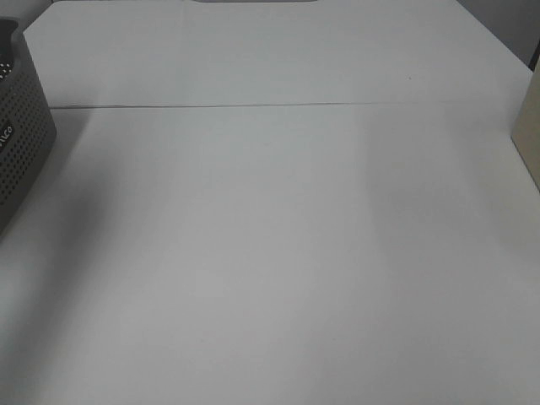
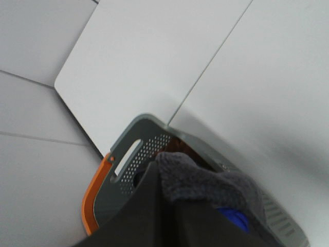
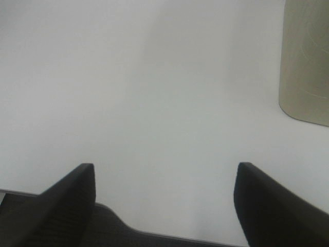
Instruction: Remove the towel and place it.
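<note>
Towel of very dark, soft plush fabric [image 2: 198, 181] bunched up over the open top of grey perforated plastic basket [image 2: 134, 135], lying against the one dark finger of left gripper [image 2: 157, 198] that shows in the left wrist view; second finger hidden behind the fabric, so cannot tell whether the jaws are clamped on the towel or only stand beside it; small bright blue patch [image 2: 234, 219] just next to the bunched fabric, too little of it visible to say what; orange curved edge [image 2: 93, 199] just outside the basket's wall, on the side of the slotted handle; basket standing near a rounded corner of white flat counter [image 1: 278, 253].

Seen from the exterior high view, only a part of the basket's dotted wall, at the far left edge, resting on the counter; thin dark seam line [image 1: 278, 105] across the counter from left to right; towel hidden in this view.

On the other side, right gripper [image 3: 164, 165] well above bare counter, well apart from the basket; jaws wide apart, only white surface visible between the two dark fingers; pale beige rounded object [image 3: 306, 62] near on the counter, cut by the picture's edge, visible also at the right edge of the exterior high view.
</note>
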Controlling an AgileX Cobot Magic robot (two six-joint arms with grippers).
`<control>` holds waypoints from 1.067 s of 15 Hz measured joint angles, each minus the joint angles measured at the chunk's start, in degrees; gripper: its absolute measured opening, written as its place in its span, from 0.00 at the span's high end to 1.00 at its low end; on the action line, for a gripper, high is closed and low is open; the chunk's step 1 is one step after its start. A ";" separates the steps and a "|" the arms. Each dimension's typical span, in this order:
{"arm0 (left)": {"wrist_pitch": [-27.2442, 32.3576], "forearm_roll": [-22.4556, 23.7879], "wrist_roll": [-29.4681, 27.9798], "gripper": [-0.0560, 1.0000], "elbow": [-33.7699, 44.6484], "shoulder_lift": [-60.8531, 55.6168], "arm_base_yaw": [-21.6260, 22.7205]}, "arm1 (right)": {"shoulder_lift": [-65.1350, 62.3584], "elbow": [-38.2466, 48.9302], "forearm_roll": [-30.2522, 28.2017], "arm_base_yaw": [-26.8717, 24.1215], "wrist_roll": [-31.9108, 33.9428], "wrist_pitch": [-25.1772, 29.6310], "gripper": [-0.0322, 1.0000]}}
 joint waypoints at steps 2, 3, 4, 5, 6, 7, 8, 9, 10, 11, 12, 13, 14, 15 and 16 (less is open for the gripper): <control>0.06 1.38 -0.29 0.95 -1.38 0.00 -5.56 | 0.00 0.00 0.00 0.00 0.00 -0.06 0.25; 0.11 1.83 -0.34 0.95 -1.60 0.00 -8.48 | 0.00 -0.11 0.06 0.00 0.00 -0.40 0.25; 0.29 2.29 -0.34 0.95 -1.60 0.00 -12.55 | 0.69 -0.46 2.12 0.00 -0.63 -3.90 0.25; 0.34 2.41 -0.34 0.95 -1.60 0.06 -15.01 | 2.86 -0.46 5.61 0.00 -3.09 -7.56 0.25; 0.52 2.64 -0.34 0.95 -1.60 0.06 -17.76 | 6.30 -0.46 11.86 0.00 -7.39 -11.52 0.25; 0.52 2.69 -0.34 0.95 -1.60 0.11 -20.34 | 9.91 -0.46 18.62 0.00 -13.92 -14.95 0.25; 0.52 2.75 -0.34 0.95 -1.60 0.11 -22.63 | 14.61 -0.46 26.36 0.00 -21.60 -18.79 0.25; 0.52 2.75 -0.34 0.95 -1.60 0.11 -23.55 | 16.73 -0.46 29.51 0.00 -24.98 -20.00 0.25; 0.52 2.75 -0.34 0.95 -1.60 0.11 -25.61 | 22.35 -0.46 37.64 0.00 -33.46 -21.77 0.25; 0.52 2.75 -0.34 0.95 -1.60 0.11 -27.33 | 28.13 -0.52 45.66 0.00 -44.00 -21.94 0.25; 0.52 2.75 -0.34 0.95 -1.60 0.11 -29.16 | 35.98 -0.74 55.69 0.00 -59.01 -19.37 0.25; 0.17 2.81 -0.34 0.95 -1.60 0.11 -30.08 | 41.77 -0.80 62.51 0.00 -69.39 -16.27 0.25; -1.49 2.75 -0.29 0.95 -1.60 0.11 -31.00 | 47.15 -0.86 68.58 0.00 -77.92 -13.41 0.25; -3.84 2.52 -0.29 0.95 -1.60 0.11 -31.91 | 51.74 -1.15 73.74 0.00 -85.66 -11.17 0.25; -5.73 1.72 -0.29 0.95 -1.60 0.11 -32.60 | 56.21 -1.95 78.61 0.00 -90.99 -9.17 0.25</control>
